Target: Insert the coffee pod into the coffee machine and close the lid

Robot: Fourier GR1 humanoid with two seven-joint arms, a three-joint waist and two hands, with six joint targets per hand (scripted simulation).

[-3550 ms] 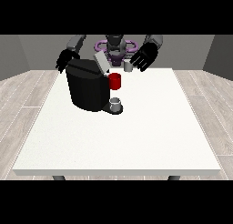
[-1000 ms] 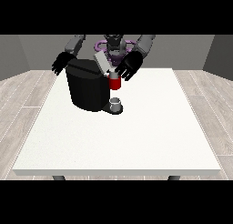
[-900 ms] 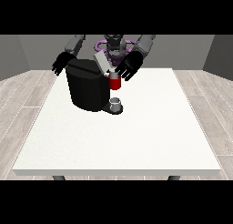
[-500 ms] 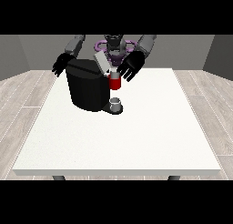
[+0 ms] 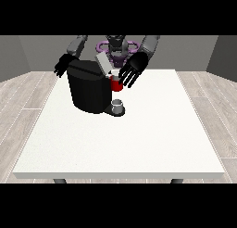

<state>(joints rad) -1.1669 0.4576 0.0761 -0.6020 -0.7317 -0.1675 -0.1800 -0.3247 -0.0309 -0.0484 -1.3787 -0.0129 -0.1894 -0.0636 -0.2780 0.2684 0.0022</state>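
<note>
Hand at the view's right hovers beside the coffee machine.

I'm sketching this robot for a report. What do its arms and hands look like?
Both arms are grey and rounded, ending in black hands. The hand at the view's right shows separate black fingers; the hand at the view's left is also black, partly behind the black coffee machine.

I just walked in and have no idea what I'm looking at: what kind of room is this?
Probably a bare test room rather than a kitchen: one large white table on a wood-plank floor, plain grey walls, and only a black coffee machine on the table.
</note>
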